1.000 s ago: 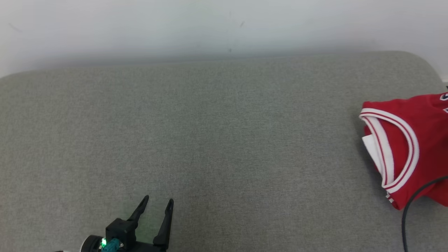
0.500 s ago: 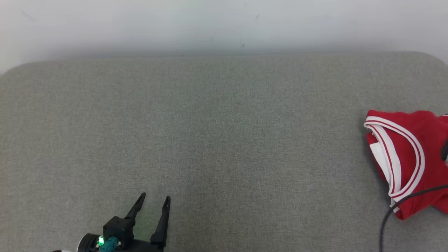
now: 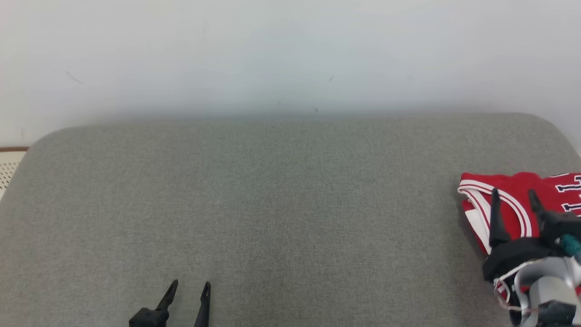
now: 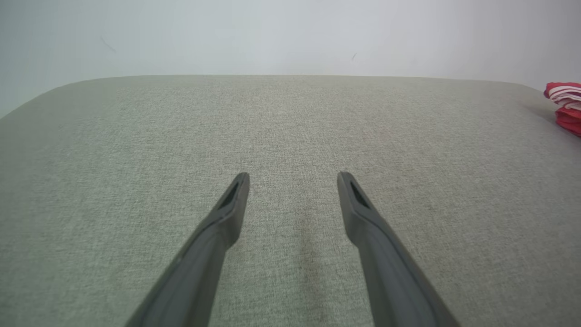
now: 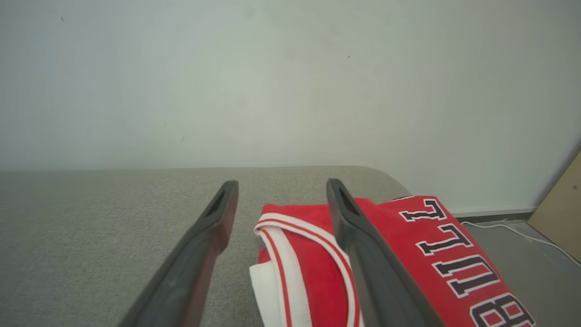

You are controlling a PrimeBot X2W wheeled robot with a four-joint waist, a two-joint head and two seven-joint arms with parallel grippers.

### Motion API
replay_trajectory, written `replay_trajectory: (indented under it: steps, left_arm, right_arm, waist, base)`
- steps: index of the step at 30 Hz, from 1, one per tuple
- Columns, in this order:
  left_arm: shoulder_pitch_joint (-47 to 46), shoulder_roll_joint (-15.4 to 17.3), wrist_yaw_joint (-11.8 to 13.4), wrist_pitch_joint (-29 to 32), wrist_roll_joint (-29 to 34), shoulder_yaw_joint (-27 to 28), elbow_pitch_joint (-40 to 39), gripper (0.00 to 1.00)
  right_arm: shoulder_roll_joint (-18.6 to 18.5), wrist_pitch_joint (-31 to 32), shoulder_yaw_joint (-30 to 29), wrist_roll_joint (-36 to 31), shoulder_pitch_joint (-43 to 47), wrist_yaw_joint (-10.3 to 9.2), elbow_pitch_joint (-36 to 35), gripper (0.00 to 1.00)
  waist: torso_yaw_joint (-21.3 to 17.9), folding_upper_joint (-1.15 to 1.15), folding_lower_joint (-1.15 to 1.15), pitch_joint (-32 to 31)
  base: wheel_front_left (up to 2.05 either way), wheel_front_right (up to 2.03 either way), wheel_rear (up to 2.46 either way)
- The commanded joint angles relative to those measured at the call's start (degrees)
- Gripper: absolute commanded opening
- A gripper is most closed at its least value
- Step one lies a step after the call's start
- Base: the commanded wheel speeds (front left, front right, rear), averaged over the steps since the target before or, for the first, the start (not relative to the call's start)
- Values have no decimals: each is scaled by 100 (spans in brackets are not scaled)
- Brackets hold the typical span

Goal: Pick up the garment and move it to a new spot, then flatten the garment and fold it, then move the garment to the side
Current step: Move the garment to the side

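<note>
The garment is a red jersey with white trim and dark lettering, folded, lying at the right end of the grey cushion. It also appears at the right edge of the left wrist view. My right gripper hovers over it, open, with nothing between its fingers; in the right wrist view the garment lies below and between the spread fingers of that gripper. My left gripper stands open and empty at the lower left; the left wrist view shows this gripper above bare cushion.
A pale wall runs behind the cushion. Past the cushion's right end, the right wrist view shows grey floor, a white cable and a tan board. The cushion's left corner is rounded.
The head camera has tilted up, so more wall shows. My right gripper has come into view above the garment, open. The left gripper has shifted slightly.
</note>
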Motion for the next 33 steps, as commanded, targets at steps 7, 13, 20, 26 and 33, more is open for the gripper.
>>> replay_trajectory:
  steps: [7,13,20,26,33]
  left_arm:
    - [307,4,125,-6,67,198,-2,100]
    - [386,2,234,-6,179,355,-52,100]
    - [493,3,287,-6,223,574,-140,100]
    - [568,3,262,-6,251,727,-184,100]
    - [658,3,273,-6,247,780,-261,100]
  right_arm:
    - [301,-24,493,394,850,-7,-407,100]
    - [431,-25,787,592,1219,-7,-597,100]
    - [548,-25,1073,758,1539,-7,-818,100]
    - [644,-25,1168,789,1765,-7,-905,100]
    - [716,-25,1181,801,1988,-7,-911,100]
  waist:
    - [169,1,1,-389]
    - [241,1,1,-470]
    - [343,1,1,-549]
    - [408,1,1,-574]
    - [444,1,1,-569]
  base:
    - [0,0,0]
    - [0,0,0]
    - [0,0,0]
    - [0,0,0]
    - [0,0,0]
